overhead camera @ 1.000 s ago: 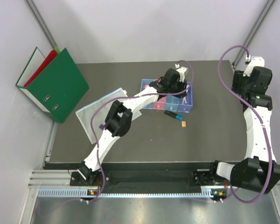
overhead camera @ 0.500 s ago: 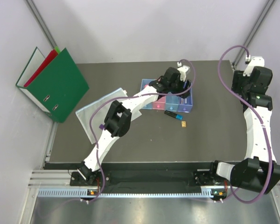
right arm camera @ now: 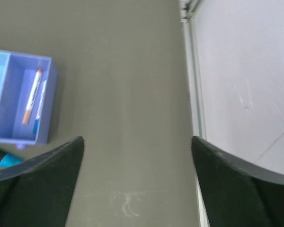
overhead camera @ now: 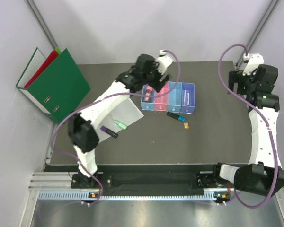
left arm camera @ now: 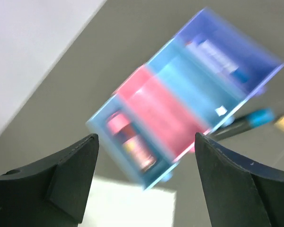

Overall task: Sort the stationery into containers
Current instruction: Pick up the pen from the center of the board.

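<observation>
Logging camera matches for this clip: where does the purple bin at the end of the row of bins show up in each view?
Top external: purple bin at the right end of the row, just right of centre.
Left wrist: purple bin in the upper right, blurred.
Right wrist: purple bin at the left edge, mid-height.
Shared landmark: the blue-capped pen lying just outside the bins near the purple one; it shows in all three views.

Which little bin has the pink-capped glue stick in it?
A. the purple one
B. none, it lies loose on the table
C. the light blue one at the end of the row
C: the left wrist view shows the glue stick lying inside the light blue bin at the end of the row.
</observation>
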